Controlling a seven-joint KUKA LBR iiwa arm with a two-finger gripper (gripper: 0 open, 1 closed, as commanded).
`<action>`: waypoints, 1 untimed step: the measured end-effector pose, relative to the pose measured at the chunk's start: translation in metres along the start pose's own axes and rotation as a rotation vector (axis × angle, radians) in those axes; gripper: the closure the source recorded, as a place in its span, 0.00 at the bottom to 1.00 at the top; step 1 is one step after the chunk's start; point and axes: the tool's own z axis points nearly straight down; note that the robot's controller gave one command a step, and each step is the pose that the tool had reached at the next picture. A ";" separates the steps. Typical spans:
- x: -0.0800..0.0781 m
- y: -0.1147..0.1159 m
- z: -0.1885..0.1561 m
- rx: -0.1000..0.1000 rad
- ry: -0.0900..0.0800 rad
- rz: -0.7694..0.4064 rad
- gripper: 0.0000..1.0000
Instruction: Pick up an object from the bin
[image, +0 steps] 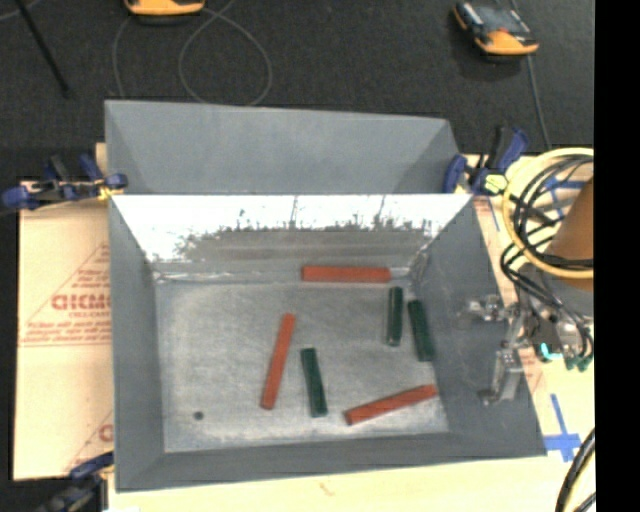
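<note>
Altogether, three red bars (346, 273) and three green bars (314, 381) lie loose (fingers' (498, 375) gap unclear).

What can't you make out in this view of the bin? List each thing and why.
- Dark speck, front-left floor, camera view: too small to identify.
- Left dark green bar and right dark green bar, camera view: blurred, so touching or apart cannot be told.
- Orange bar by the back wall: flat or leaning is unclear.
- Gripper by the right wall: blurred, contact unclear.
</note>
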 end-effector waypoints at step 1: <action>-0.012 -0.004 0.021 0.001 -0.005 -0.191 0.00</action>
